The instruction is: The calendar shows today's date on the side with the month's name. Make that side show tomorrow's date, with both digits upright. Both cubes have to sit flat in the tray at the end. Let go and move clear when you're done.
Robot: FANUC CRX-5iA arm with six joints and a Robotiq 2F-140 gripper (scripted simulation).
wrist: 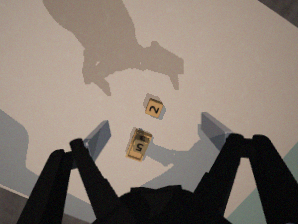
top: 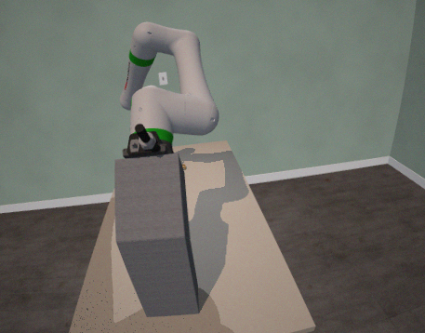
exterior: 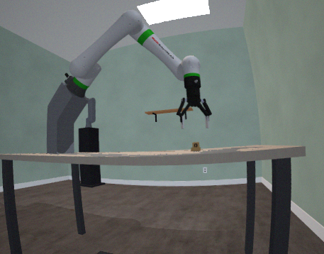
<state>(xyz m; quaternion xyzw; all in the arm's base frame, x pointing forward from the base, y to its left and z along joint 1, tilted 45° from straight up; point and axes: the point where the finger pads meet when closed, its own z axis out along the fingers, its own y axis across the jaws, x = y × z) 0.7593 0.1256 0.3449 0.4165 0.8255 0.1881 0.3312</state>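
Note:
In the wrist view a small wooden tray [wrist: 138,145] lies on the table, holding a cube with a 5 on top [wrist: 140,146]. A second cube with a 2 on top [wrist: 154,108] lies on the table just beyond the tray, apart from it. My gripper [wrist: 154,124] hangs high above them with its fingers spread wide and nothing between them. In the exterior view the gripper [exterior: 194,122] is well above the table, and the calendar [exterior: 196,148] shows as a small tan block below it. In the top view a grey block hides the calendar.
A tall grey block [top: 153,233] stands on the table [top: 251,242] close to the top camera. The arm's grey base [exterior: 65,117] and a black box [exterior: 88,156] stand at the table's far left. A wooden shelf [exterior: 166,112] is on the back wall.

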